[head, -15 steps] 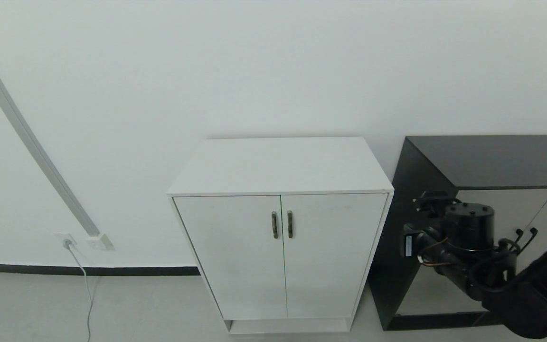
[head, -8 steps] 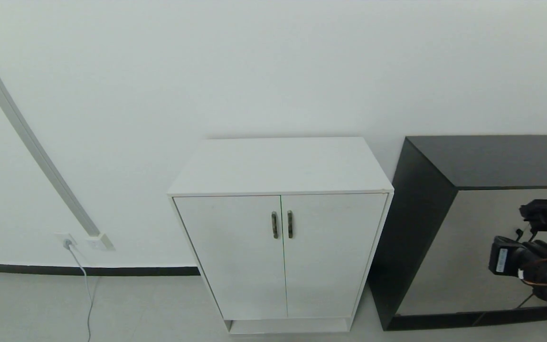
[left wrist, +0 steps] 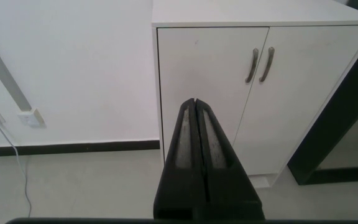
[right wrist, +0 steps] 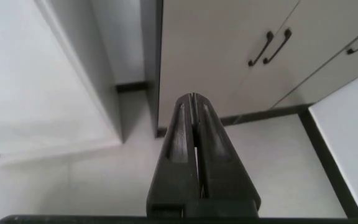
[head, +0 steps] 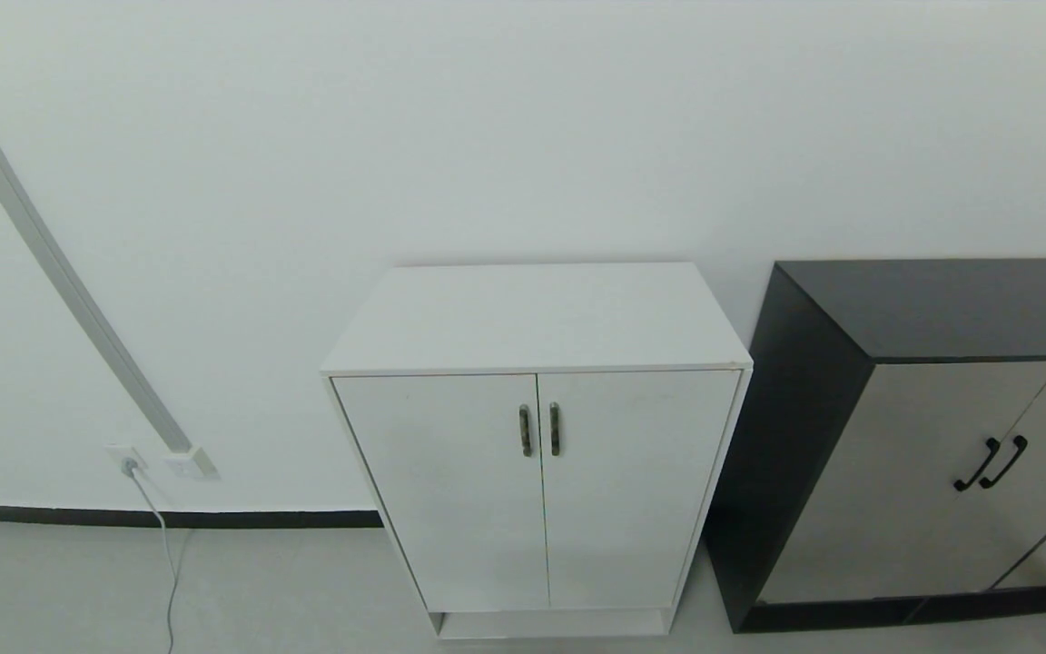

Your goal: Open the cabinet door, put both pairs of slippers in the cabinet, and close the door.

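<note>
1. The white cabinet (head: 537,490) stands on the floor against the wall. Both of its doors are shut flat, with a thin straight seam between them.
2. Its two handles (head: 538,430) stand upright, one on each side of that seam, in the upper part of the doors.
3. Just beside it, on the robot's right, is a dark cabinet (head: 804,436) with pale doors, also shut, carrying a pair of black handles (head: 991,463).
4. The left claw (left wrist: 194,102) is closed and empty, its fingers pressed together. It points at the white cabinet's left door and is well apart from it.
5. The right claw (right wrist: 192,98) is likewise closed on nothing. It seems to hang above the floor in front of the dark cabinet, though I can't judge how near.
6. On the wall to the left there is a wall socket (head: 128,459). A grey cable (head: 164,554) trails from it to the floor, and a pale conduit (head: 60,272) slants down to the box beside it.
</note>
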